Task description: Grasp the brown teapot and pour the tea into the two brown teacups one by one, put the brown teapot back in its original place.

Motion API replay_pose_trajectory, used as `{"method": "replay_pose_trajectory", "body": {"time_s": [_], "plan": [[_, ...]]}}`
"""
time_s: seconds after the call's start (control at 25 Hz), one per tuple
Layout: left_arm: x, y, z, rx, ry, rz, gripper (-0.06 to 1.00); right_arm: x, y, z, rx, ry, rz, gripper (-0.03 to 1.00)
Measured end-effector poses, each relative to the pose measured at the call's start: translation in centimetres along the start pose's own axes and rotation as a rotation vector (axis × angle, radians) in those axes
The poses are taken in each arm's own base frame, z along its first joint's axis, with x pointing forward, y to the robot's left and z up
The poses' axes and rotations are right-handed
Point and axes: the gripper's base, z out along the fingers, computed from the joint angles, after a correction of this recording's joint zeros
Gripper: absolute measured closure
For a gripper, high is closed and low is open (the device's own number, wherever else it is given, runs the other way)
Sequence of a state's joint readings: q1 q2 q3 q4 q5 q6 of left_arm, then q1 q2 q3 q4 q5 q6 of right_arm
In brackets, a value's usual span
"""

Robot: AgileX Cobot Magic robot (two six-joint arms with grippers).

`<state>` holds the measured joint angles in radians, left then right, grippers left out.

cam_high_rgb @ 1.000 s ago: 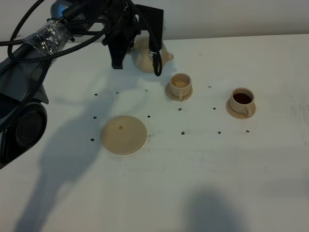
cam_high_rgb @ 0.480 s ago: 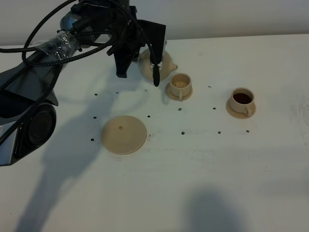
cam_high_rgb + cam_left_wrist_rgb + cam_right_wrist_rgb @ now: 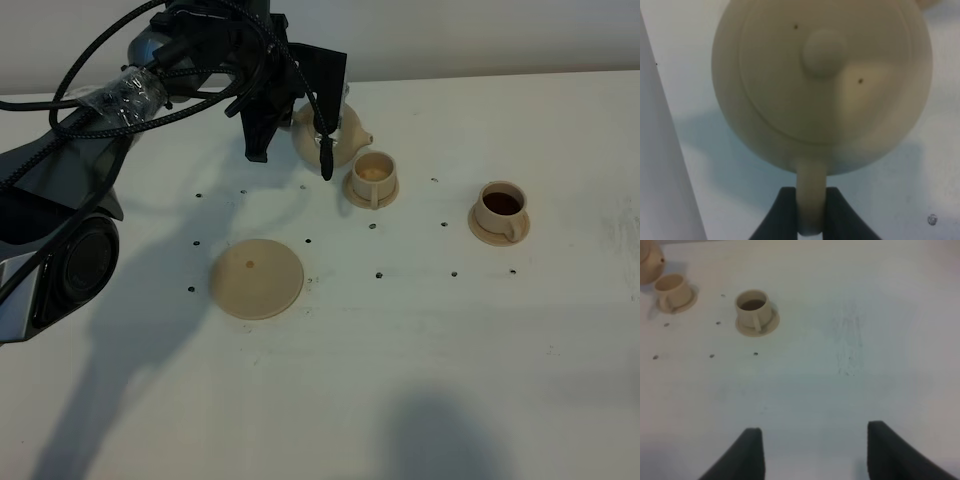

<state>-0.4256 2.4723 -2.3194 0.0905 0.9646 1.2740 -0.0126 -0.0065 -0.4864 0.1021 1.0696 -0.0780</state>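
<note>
Overhead, the brown teapot (image 3: pixel 342 138) is at ten o'clock of the nearest teacup (image 3: pixel 373 178); the wide saucer (image 3: pixel 256 278) lies at seven o'clock. Closer in, the left gripper (image 3: pixel 810 212) is clamped on the teapot's loop handle. Lastly, the right gripper (image 3: pixel 812 452) gapes wide, holding nothing.

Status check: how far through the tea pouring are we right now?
Done: the teacup on the high view's right holds dark tea. In hand: the left gripper has its jaws shut on the teapot handle, spout beside the other teacup, whose inside looks pale, no tea visible. Left: fill that cup, then return the teapot to the bare large saucer.
</note>
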Motion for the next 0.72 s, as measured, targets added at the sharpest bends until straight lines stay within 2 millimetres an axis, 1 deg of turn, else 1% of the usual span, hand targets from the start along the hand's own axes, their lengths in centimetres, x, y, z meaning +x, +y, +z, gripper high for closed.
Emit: {"method": "replay_pose_trajectory", "body": {"time_s": [0.36, 0.52, 0.72], "plan": [[-0.1, 0.4, 0.0, -0.041, -0.001, 0.092, 0.78, 0.0, 0.0, 0.0, 0.000, 0.000, 0.000, 0.52], [-0.7, 0.5, -0.1, -0.081, 0.044, 0.177, 0.78, 0.0, 0.0, 0.0, 0.000, 0.000, 0.000, 0.52], [-2.0, 0.3, -0.3, -0.104, 0.079, 0.249, 0.78, 0.0, 0.0, 0.0, 0.000, 0.000, 0.000, 0.52]]}}
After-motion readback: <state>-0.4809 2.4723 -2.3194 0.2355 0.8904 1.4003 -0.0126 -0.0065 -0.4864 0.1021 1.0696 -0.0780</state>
